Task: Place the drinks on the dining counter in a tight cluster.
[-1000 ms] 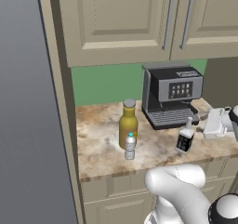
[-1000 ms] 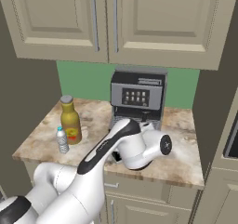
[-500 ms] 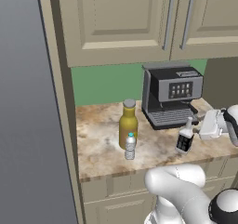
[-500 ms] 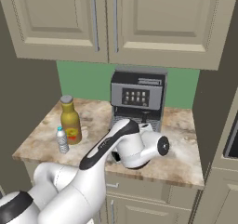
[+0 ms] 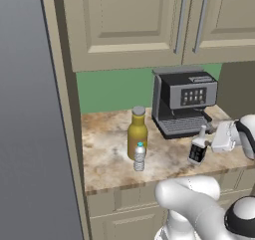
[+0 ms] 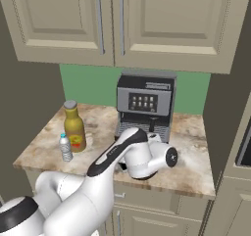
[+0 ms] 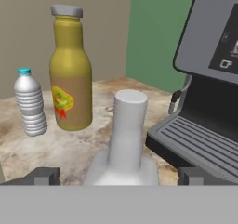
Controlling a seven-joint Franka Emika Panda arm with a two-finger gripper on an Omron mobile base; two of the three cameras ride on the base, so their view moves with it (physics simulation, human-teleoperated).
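Observation:
Three drinks stand on a short marbled counter [image 5: 104, 152] under beige cabinets. The large amber bottle [image 5: 137, 133] with a grey cap is left of the coffee machine, and the small water bottle [image 5: 140, 157] stands just in front of it. The small white black-labelled bottle [image 5: 198, 147] stands near the counter's front edge, before the machine. My gripper [image 5: 209, 143] is level with it, from the right. In the hand view my gripper [image 7: 120, 175] is open, a fingertip [image 7: 44, 175] on each side of the pale neck of the white bottle [image 7: 126, 125]. The dining counter is out of view.
A dark coffee machine [image 5: 182, 102] stands at the back, close behind the small white bottle, its drip tray [image 7: 204, 146] just behind and left of my hand. Beige wall cabinets [image 5: 149, 20] hang above. A tall grey panel [image 5: 30, 109] bounds the counter on the left.
My hand has edged a little left toward the small white bottle. The jaws have stayed wide and the bottles have not moved.

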